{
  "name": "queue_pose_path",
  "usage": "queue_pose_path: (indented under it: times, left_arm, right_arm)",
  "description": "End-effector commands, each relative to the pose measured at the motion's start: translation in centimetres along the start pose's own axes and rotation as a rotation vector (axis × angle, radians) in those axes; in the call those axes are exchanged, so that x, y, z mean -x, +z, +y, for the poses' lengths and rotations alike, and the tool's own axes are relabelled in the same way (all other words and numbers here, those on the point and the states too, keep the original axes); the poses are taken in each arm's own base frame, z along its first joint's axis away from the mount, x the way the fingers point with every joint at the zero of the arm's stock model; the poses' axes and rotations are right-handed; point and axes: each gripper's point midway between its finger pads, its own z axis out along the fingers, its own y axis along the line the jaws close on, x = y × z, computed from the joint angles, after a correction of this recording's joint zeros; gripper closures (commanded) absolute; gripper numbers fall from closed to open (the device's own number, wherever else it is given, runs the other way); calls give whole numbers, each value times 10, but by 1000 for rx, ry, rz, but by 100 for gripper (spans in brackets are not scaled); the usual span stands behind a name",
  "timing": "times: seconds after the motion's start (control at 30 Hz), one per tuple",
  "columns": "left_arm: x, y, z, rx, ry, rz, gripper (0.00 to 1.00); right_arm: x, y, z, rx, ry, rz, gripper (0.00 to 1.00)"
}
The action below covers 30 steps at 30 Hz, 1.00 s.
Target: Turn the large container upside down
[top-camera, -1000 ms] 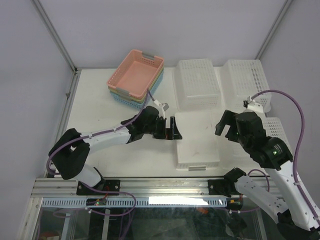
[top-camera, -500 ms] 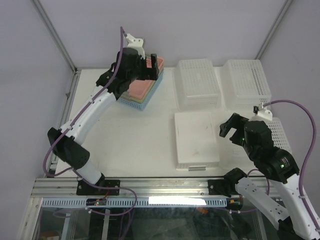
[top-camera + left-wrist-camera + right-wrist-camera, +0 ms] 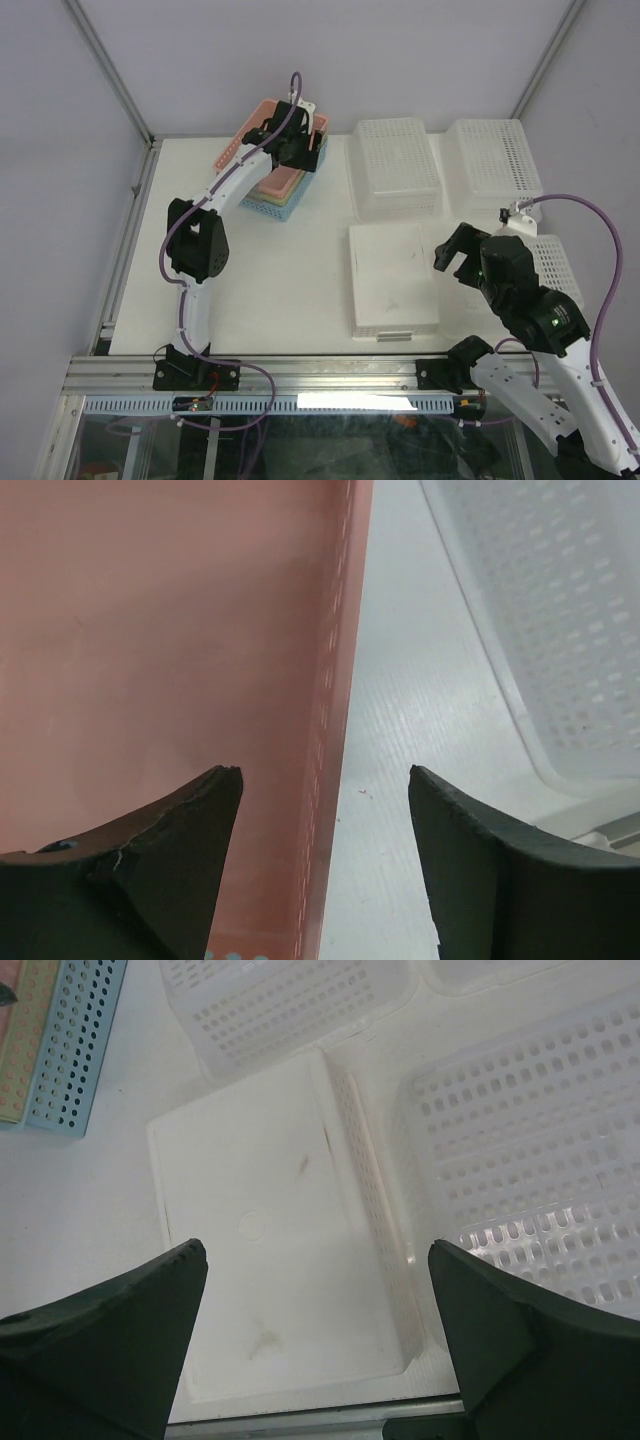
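Hovering over the pink basket (image 3: 150, 630), the left hand (image 3: 323, 772) is spread across its wall; a weak pinch might slip or drag the stack (image 3: 258, 199); right hand (image 3: 316, 1247) spread too.

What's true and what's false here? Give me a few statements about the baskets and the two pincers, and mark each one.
1. The left pincer is open above the right rim of the pink basket. True.
2. The pink basket sits alone on the table. False: it tops a stack, and a blue basket shows beneath it.
3. The right pincer is shut on the solid white container. False: it is open, holds nothing and hangs above that container.
4. Perforated white baskets lie behind the solid white container. True.
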Motion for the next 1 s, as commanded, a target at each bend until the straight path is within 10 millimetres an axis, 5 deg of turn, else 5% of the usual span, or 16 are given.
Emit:
queue_pose_path:
  times: [0.0,0.2,0.37,0.5,0.77,0.87,0.97]
  left_arm:
    - [28,-15,-3,-42,34,-72,37]
    - [29,-13,-3,-42,30,-75,72]
    - [45,-33,-7,-67,28,-118,100]
    - [72,-69,3,-20,30,-201,100]
    - [140,-180,19,39,-27,-450,100]
    - [151,-222,6,-55,-46,-519,100]
    - [148,-240,-3,-118,-67,-533,100]
  right_arm:
    - [17,-5,10,42,74,-66,3]
    - [17,-6,10,41,80,-60,3]
    - [19,-6,12,52,74,-64,3]
    - [18,-5,16,59,63,-48,3]
    - [19,-3,19,68,69,-51,3]
    - [17,-1,19,66,67,-48,3]
    - [17,0,20,71,69,-49,3]
